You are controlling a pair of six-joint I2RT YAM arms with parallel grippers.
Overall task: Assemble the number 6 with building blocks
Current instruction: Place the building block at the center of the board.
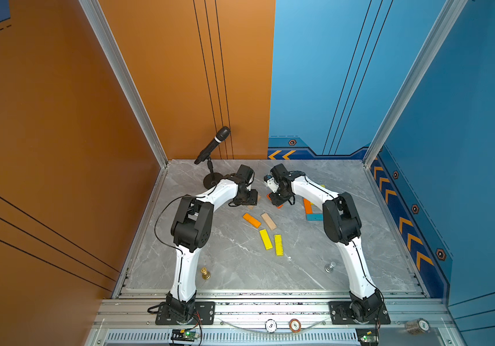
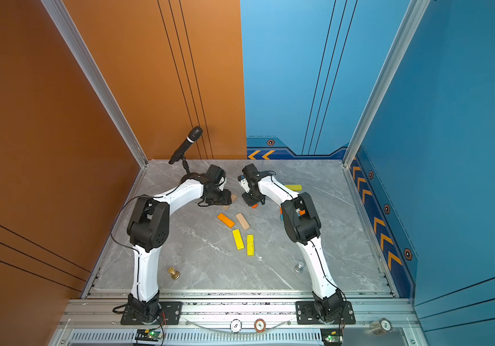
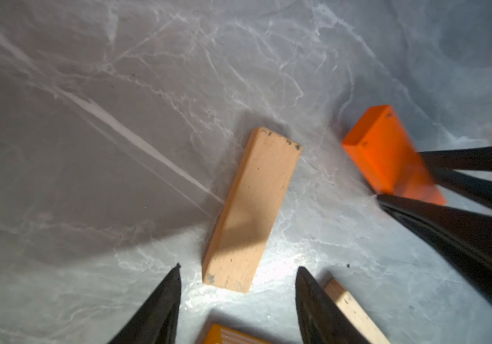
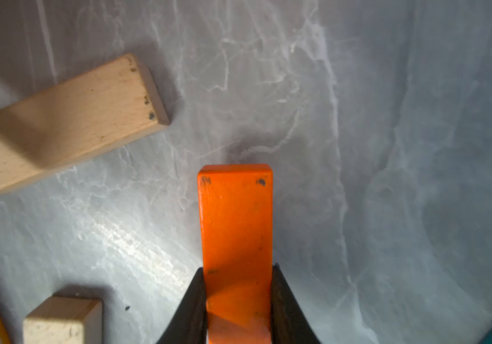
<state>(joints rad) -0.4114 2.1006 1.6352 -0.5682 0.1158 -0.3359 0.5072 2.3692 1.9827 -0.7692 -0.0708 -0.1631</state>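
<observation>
Prob. under halfway, no 6 readable yet: right claw (image 4: 238, 268) clamps orange block (image 4: 236, 214) far-centre, left claw (image 3: 238, 266) empty w/ jaws apart over wood block (image 3: 253, 205) flat on surface (image 1: 240, 269), 4 loose blocks (image 1: 265, 238) mid-surface, block cluster (image 1: 314, 217) partly hidden at right.

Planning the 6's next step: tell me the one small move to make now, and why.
Probably lower the right gripper so its orange block settles flat on the table beside the pale wood block. That gripper is shut on the block's end, while the left gripper stands open near the pale one, holding nothing.
</observation>
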